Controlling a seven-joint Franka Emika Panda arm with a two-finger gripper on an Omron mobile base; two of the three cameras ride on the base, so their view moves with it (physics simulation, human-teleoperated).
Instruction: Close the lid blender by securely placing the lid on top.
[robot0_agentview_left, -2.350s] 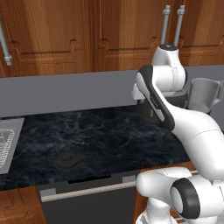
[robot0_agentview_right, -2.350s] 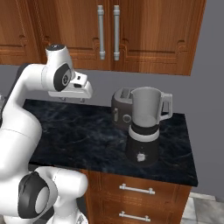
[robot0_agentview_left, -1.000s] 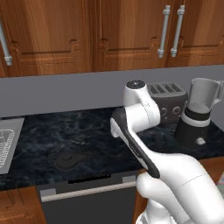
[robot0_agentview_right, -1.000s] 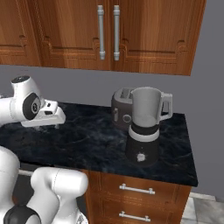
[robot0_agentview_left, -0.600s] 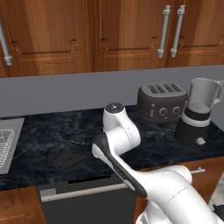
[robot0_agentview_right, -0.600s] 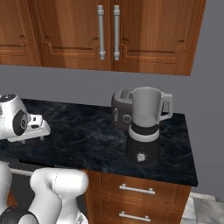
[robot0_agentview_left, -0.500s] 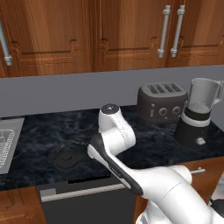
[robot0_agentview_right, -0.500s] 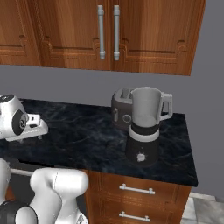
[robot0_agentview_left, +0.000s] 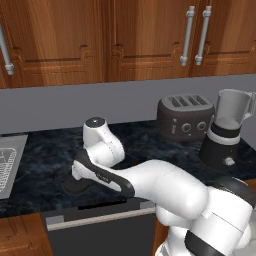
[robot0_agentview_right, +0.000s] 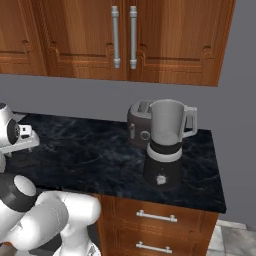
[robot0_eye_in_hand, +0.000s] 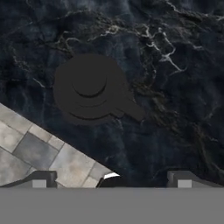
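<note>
Lid flat on counter, ahead of jaws and off toward left finger, untouched. Gripper open, empty. Reach step. Next: centre over knob, descend, clamp. Blender far right, uncapped.

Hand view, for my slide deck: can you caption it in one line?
Black lid lies flat on the dark marble counter near its front edge, ahead of the open jaws.
</note>
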